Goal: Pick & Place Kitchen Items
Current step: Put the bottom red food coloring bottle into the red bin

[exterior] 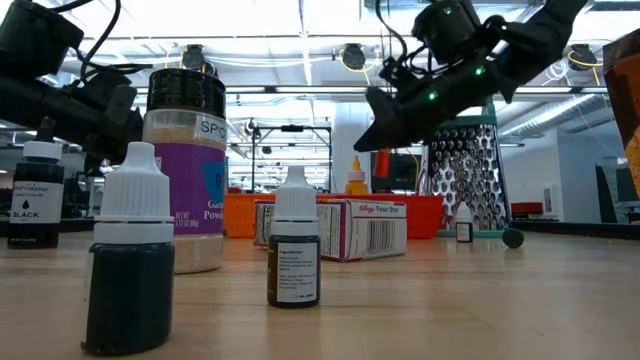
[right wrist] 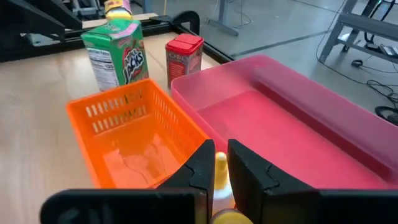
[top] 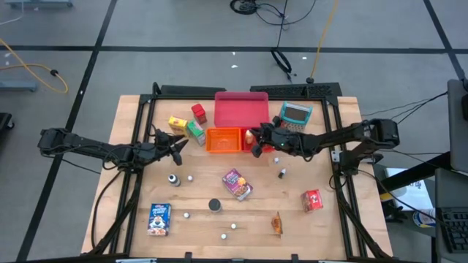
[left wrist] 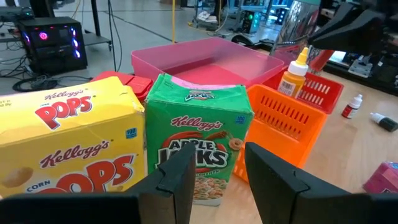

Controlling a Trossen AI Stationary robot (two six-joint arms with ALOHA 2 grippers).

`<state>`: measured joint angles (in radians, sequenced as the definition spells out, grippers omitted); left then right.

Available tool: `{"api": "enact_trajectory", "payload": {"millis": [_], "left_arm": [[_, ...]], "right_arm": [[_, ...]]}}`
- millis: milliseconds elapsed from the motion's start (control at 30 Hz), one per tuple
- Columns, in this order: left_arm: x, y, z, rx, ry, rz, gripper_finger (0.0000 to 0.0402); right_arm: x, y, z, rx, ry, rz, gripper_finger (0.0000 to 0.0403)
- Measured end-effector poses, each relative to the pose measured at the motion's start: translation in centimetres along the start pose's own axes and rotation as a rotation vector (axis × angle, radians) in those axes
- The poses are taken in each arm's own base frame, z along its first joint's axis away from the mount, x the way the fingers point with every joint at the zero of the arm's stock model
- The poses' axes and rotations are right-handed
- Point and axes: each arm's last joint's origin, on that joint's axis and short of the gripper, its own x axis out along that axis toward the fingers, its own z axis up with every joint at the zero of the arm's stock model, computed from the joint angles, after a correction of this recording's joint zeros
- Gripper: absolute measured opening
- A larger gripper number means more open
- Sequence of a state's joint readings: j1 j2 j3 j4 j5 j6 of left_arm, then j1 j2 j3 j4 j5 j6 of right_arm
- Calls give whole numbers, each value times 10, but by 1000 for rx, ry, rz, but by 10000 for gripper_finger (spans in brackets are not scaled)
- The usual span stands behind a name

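Note:
My left gripper is open just in front of the green Apple Jacks box, which stands on the table beside the yellow Corn Pops box. In the high view this gripper sits near both boxes. My right gripper hovers at the orange bin's right end. It is shut on a yellow squeeze bottle. A red box stands by the pink tray. A blue box, purple packet, red packet and black can lie nearer. My right gripper holds the yellow bottle by its top, pinched between the two fingers, which slant down from the table's right. The bottle stays upright below the fingers. The orange bin hides its bottom, so whether it is lifted clear cannot be told.
A red bin stands right of the orange one, and a grater lies behind my right arm. Small bottles with white caps are scattered over the near half. A brown packet lies near the front edge.

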<state>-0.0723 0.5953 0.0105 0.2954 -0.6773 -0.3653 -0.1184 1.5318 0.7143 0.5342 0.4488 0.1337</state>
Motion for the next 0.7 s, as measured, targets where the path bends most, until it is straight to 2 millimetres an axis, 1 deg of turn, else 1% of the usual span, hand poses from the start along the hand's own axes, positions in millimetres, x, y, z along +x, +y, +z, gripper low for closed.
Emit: {"api": "enact_trajectory", "payload": {"millis": [100,267,467,700], "left_arm": [[0,0,0,5,3,3,141],[0,0,0,4,3,5,141],[0,0,0,2,3,5,141],[0,0,-1,1,3,5,141]], "right_arm": [[0,-2,4,7,-29,-1,29],[4,-10,1,37,4,-26,34],[6,-11,0,27,7,-30,31],[6,-11,-2,22,23,-9,76]]}}
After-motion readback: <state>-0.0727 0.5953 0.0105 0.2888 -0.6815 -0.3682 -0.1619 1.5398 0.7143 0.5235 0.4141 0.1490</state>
